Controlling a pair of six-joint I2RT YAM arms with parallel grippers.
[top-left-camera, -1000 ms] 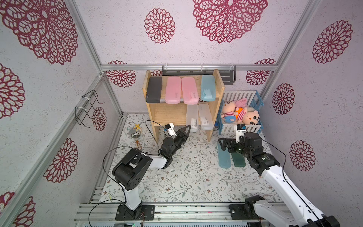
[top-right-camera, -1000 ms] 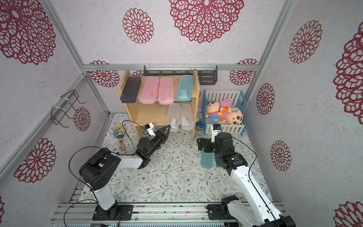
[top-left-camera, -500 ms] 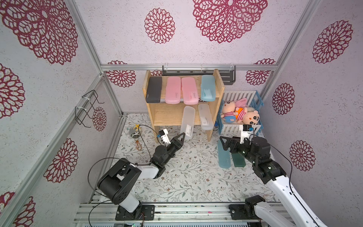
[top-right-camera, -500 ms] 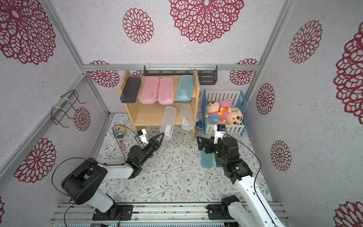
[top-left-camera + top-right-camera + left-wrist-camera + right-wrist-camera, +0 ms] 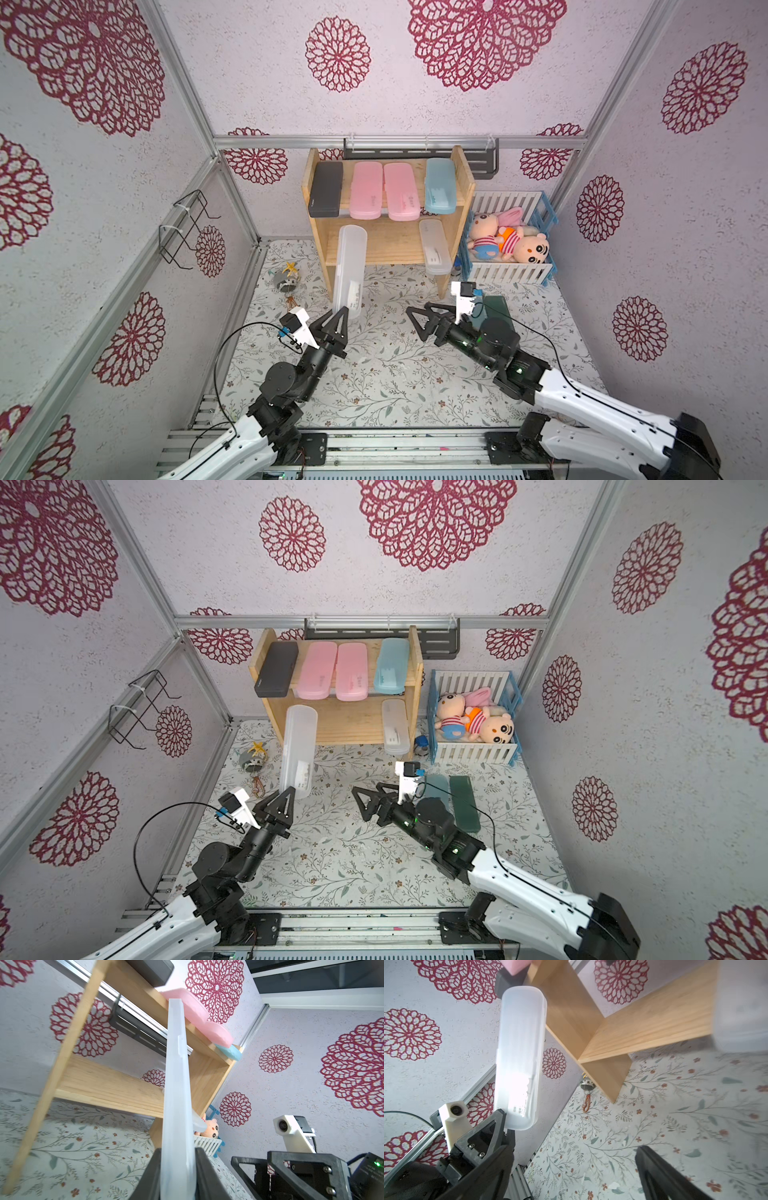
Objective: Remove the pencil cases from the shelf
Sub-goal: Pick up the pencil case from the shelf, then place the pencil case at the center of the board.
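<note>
My left gripper [image 5: 340, 312] [image 5: 289, 791] [image 5: 176, 1154] is shut on the near end of a frosted clear pencil case [image 5: 351, 262] [image 5: 298, 746] [image 5: 176, 1076] [image 5: 519, 1049], which tilts up in front of the wooden shelf [image 5: 390, 247] [image 5: 349, 725]. The top tier holds a black case [image 5: 326, 189], two pink cases [image 5: 365, 189] and a light blue case [image 5: 439, 185]. Another frosted case [image 5: 434, 251] overhangs the lower tier's right end. A light blue case [image 5: 438, 785] and a dark green case [image 5: 463, 802] lie on the floor. My right gripper [image 5: 419, 309] [image 5: 368, 788] [image 5: 571, 1167] is open and holds nothing.
A blue-and-white crate [image 5: 509, 272] with plush toys stands right of the shelf. A dark grey rack [image 5: 482, 160] hangs on the back wall, a wire holder [image 5: 183, 232] on the left wall. A small keychain trinket [image 5: 289, 280] lies left of the shelf's leg.
My left gripper has drawn the frosted case out of the lower tier, forward and to the left. The right arm has pulled back from the floor cases and turned left.
</note>
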